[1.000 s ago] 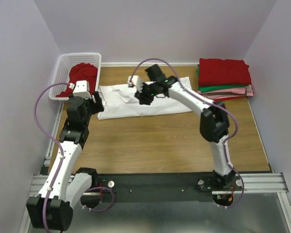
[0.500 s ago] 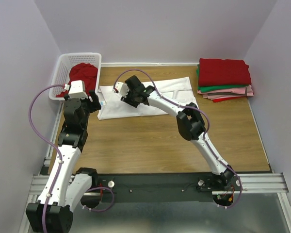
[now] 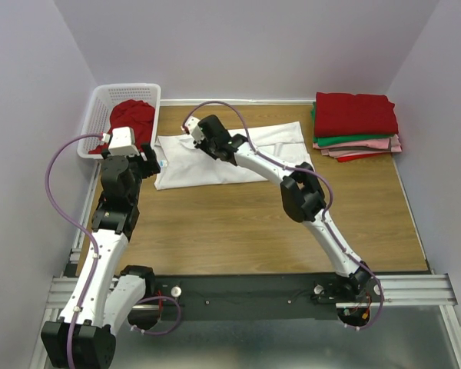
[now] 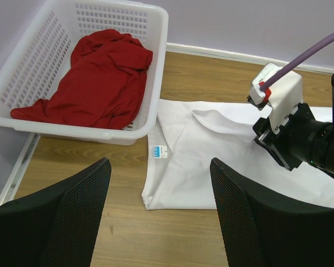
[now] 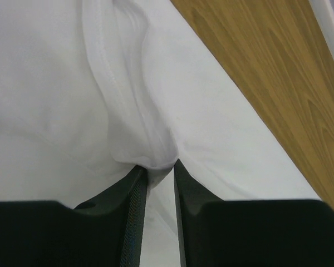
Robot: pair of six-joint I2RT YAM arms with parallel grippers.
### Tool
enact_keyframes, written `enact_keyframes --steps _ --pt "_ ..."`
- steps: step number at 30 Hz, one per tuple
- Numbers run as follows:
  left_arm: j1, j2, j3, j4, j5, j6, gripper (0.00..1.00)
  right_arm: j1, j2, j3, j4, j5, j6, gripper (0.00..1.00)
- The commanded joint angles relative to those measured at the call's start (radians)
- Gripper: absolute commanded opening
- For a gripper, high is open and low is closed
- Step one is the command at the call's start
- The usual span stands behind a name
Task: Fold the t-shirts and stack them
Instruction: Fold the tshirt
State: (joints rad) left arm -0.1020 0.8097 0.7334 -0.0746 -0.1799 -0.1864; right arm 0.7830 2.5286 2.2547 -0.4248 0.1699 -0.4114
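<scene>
A white t-shirt (image 3: 215,157) with a small blue neck label (image 4: 160,151) lies partly folded on the wooden table. My right gripper (image 3: 198,136) is slightly open at a raised fold of the white t-shirt (image 5: 156,158), over the shirt's left part. My left gripper (image 3: 150,161) is open and empty, hovering over the table just left of the shirt's near left corner (image 4: 150,201). A red t-shirt (image 3: 131,117) lies crumpled in the basket. Folded red, green and pink t-shirts (image 3: 356,123) are stacked at the far right.
The white lattice basket (image 3: 100,108) stands at the far left corner, close to my left arm; its wall (image 4: 150,105) nearly touches the white shirt. Walls enclose the table on three sides.
My right gripper has shifted slightly and dipped lower over the shirt's left part. My left gripper has stayed almost in place.
</scene>
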Motion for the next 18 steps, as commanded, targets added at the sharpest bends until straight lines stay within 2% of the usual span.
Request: enact_keyframes --steps 1,3,4,5,15,18 --pt "0.002 -0.014 0.009 0.029 -0.01 0.002 0.8 -0.02 0.007 0.011 0.052 0.086 0.103 0.32" --pt "0.002 -0.01 0.008 0.029 -0.012 0.005 0.8 -0.031 0.001 0.002 0.054 0.091 0.129 0.35" --pt "0.002 -0.01 0.009 0.029 -0.013 0.004 0.8 -0.04 -0.004 -0.013 0.054 0.079 0.147 0.43" --pt "0.002 -0.009 0.009 0.029 -0.012 0.005 0.8 -0.045 -0.01 -0.018 0.054 0.074 0.155 0.46" --pt "0.002 -0.003 0.008 0.032 -0.006 0.004 0.8 -0.12 -0.03 -0.04 0.057 0.094 0.206 0.46" --pt "0.002 -0.001 0.003 0.039 0.01 0.002 0.81 -0.146 -0.076 -0.076 0.054 0.048 0.197 0.46"
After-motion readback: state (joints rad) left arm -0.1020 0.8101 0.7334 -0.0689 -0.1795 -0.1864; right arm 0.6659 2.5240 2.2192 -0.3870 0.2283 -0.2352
